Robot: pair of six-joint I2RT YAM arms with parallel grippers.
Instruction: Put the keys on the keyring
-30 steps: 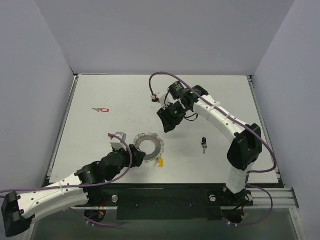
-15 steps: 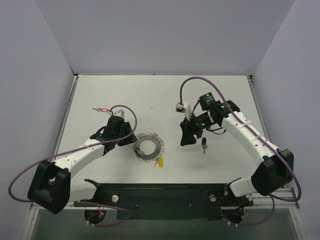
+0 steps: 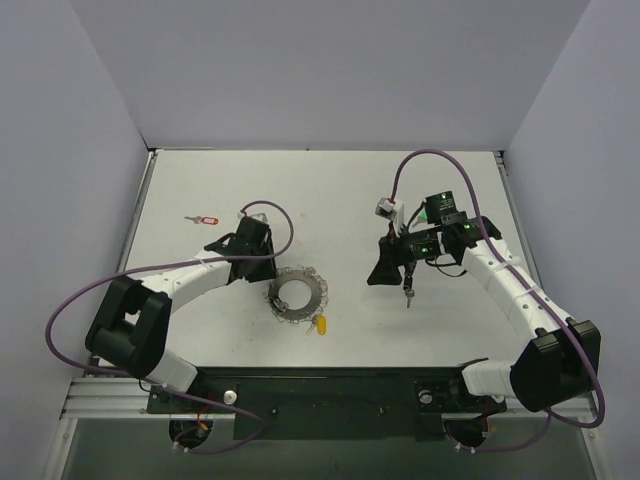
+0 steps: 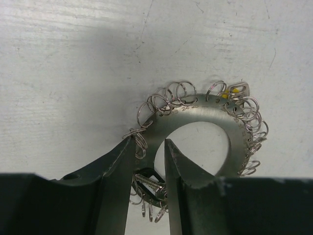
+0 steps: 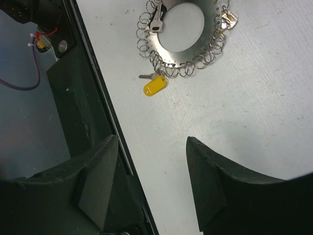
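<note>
One red-headed key (image 3: 205, 219) lies loose on the counter (image 3: 450, 190) at left. The left end effector (image 4: 148, 147), fingers narrowly apart, sits over the rim of the keyring (image 3: 297, 293) at centre, which carries a yellow-headed key (image 3: 320, 325). The right end effector (image 5: 152, 142) gapes wide near a dark-headed key (image 3: 407, 288).

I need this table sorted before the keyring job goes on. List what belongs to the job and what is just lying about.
Belongs to the job:
- keyring
- yellow-tagged key, at the keyring's edge
- red-tagged key, far left
- dark-headed key, on the right

Not of the job, only rig parts:
- purple cables
- black base rail
</note>
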